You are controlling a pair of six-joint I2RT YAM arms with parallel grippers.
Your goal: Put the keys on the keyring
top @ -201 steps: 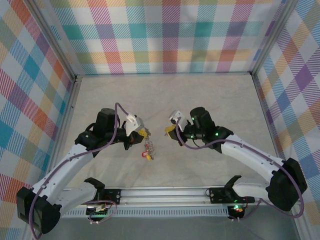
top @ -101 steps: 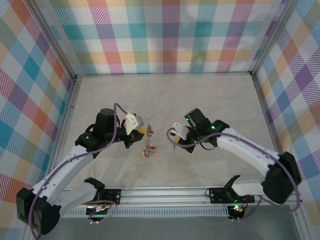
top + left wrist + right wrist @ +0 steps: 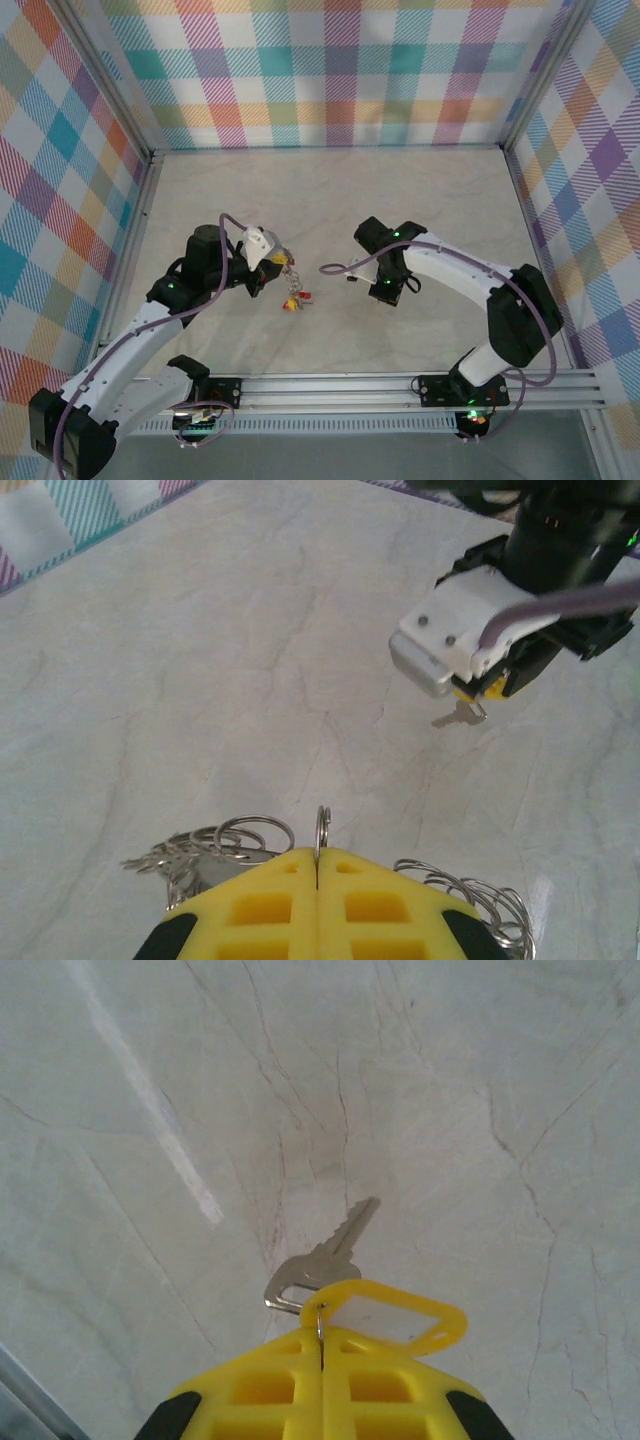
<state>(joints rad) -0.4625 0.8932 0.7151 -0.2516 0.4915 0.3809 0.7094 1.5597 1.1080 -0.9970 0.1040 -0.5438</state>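
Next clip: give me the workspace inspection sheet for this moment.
Surface: pale veined tabletop.
Job's things: keyring edge-on in left tool, small rings fanned either side; key with yellow tag in right tool.
Clutter: nothing seen.
Tools: both shut, left on the keyring, right on the key's small ring.
Cables: purple cable along each arm.
Surroundings: plaid walls, metal rail at near edge.

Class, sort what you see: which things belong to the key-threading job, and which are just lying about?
Job: keyring, pinched in left pincer; key with yellow tag, held by right pincer.
Not the job: table, plaid walls, metal rail.
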